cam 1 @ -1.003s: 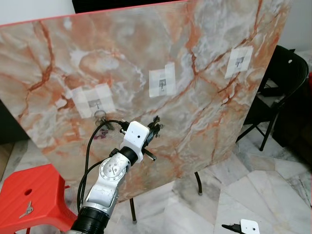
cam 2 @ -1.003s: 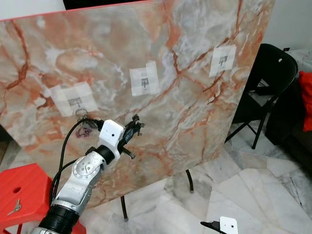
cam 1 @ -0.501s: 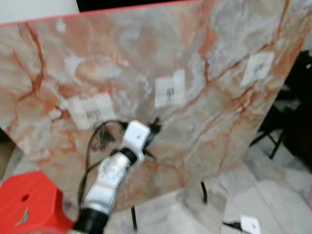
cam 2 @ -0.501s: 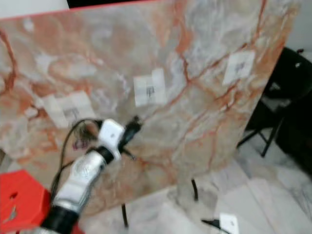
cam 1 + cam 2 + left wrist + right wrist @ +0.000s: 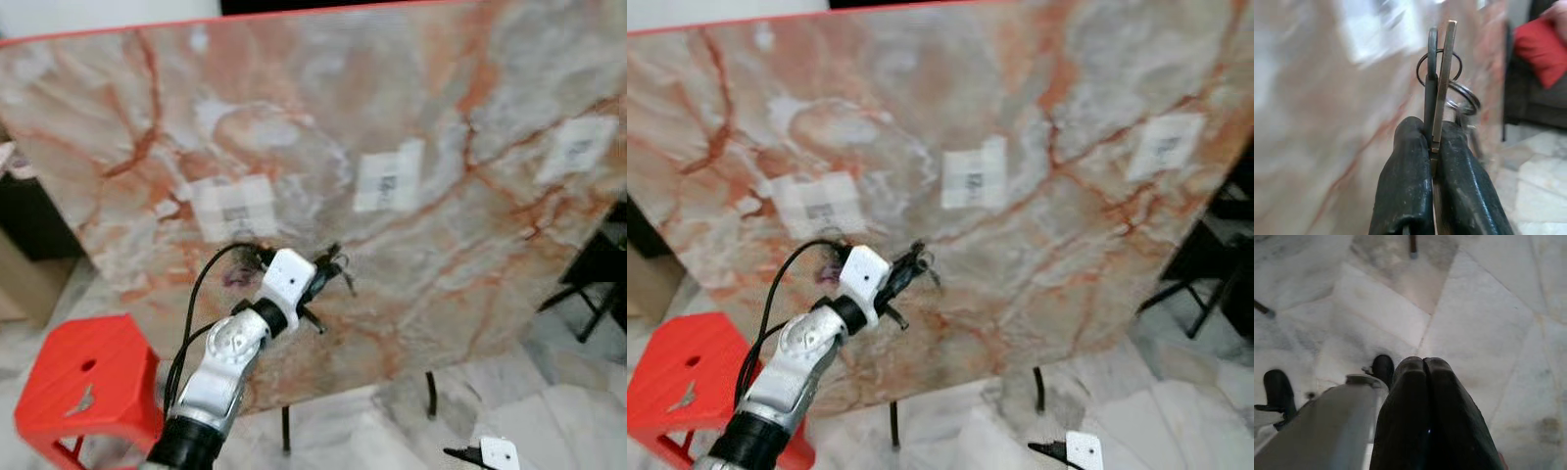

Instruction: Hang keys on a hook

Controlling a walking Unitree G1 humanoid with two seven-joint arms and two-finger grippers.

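My left gripper (image 5: 333, 265) is raised in front of a leaning marble-patterned board (image 5: 470, 235), shut on a bunch of keys (image 5: 1439, 93). Two flat keys stand edge-on between the fingers (image 5: 1405, 186), with their rings (image 5: 1459, 95) hanging behind. Three white taped patches with small hooks sit on the board: the left hook patch (image 5: 233, 207), the middle hook patch (image 5: 387, 180), the right hook patch (image 5: 576, 150). The keys are below and between the left and middle patches. My right gripper (image 5: 1422, 364) hangs low over the floor, shut with nothing in it.
A red plastic stool (image 5: 83, 387) stands at lower left with another key (image 5: 83, 399) lying on it. A black folding chair (image 5: 598, 279) is at the right. Thin black legs (image 5: 429, 392) show under the board on a marble tile floor (image 5: 549, 392).
The whole picture has shifted rightwards, so the camera has turned left. My left gripper still holds the keys close to the board, below the left and middle patches.
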